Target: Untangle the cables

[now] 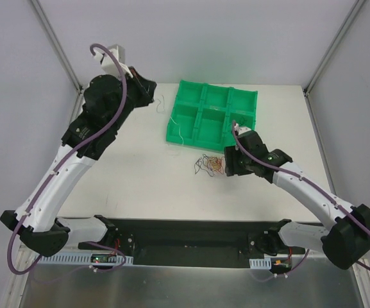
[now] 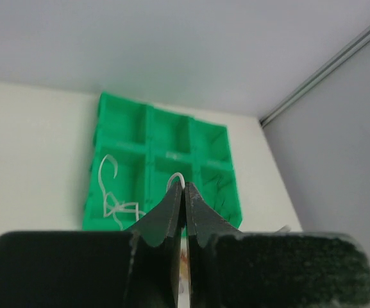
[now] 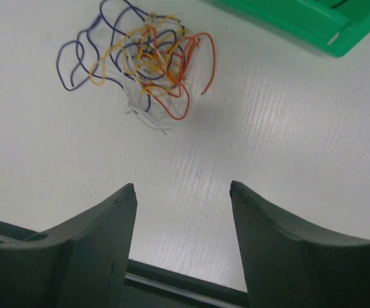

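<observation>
Two grippers are mine, and they stand differently. My left gripper (image 2: pixel 183 187) is closed tight, fingers pressed together, with a loop of white cable (image 2: pixel 175 179) pinched at the very tips. It hangs raised off the bench (image 1: pixel 140 173), out beside the far left corner of the green tray (image 1: pixel 202 106), looking down across its compartments. The cable's loose end hangs above the tray's near left compartment. My right gripper (image 3: pixel 181 186) is open, fingers well apart with bare bench showing between them, holding and touching nothing. It sits low, just in front of the tray's near right corner. The tangle (image 3: pixel 143 61) of cables lies on the bench near that gripper's tips but apart from them: dark blue, yellow-orange, red and white curls knotted into one small clump, in front of the tray and clear of it.
</observation>
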Controlling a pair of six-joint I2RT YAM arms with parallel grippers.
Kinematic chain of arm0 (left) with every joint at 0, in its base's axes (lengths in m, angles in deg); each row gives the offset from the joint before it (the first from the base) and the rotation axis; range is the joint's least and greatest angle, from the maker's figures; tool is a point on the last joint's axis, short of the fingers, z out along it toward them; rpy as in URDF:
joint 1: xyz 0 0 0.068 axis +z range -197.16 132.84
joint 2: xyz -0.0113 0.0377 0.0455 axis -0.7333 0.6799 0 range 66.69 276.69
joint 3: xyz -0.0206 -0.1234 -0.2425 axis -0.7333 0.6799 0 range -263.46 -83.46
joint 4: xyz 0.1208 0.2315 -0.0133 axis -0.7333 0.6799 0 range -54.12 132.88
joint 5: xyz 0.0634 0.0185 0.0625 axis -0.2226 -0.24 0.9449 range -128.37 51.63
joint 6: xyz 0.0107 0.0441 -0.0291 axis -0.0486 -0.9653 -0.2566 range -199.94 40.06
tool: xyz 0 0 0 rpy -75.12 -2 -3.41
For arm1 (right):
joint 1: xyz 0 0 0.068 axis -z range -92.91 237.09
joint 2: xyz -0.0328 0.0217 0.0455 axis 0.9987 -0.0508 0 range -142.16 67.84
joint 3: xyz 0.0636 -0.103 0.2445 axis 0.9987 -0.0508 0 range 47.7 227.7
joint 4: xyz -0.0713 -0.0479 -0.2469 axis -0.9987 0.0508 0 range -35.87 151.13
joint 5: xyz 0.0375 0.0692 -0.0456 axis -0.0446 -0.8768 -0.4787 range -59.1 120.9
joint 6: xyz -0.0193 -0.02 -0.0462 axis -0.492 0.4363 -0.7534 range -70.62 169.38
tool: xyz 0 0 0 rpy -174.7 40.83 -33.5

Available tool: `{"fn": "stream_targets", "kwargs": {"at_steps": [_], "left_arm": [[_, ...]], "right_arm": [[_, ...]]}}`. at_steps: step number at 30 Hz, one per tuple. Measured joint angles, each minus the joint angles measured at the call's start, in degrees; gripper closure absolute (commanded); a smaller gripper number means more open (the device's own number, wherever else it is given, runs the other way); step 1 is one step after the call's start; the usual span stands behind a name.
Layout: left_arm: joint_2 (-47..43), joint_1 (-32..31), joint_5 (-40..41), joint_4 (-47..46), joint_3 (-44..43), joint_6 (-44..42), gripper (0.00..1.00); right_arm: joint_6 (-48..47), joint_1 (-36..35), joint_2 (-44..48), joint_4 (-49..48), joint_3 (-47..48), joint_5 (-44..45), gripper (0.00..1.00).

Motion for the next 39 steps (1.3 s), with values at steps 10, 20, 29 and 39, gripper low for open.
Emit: {"fn": "stream_targets", "kwargs": {"at_steps": [10, 20, 29, 39], "left_arm": [[-1.3, 0.0, 0.5, 11.7, 11.5, 8.7, 1.00], [-2.9, 1.6, -1.3, 13.4, 14.3, 11.1, 1.00], [13.6, 4.2, -15.8, 14.8, 14.4, 12.0, 1.00], [33.6, 4.5, -28.8, 16.3, 8.3, 10.8, 0.97]], "right_arm": [[-0.9, 0.0, -5.5, 0.1, 9.7, -2.4, 0.37], [-1.2, -0.2, -13.2, -0.2, 14.4, -11.1, 0.37], [-1.2, -0.8, -15.9, -1.0, 17.8, -16.1, 0.36], [-1.5, -0.8, -15.9, -0.9, 17.9, -16.7, 0.36]]}}
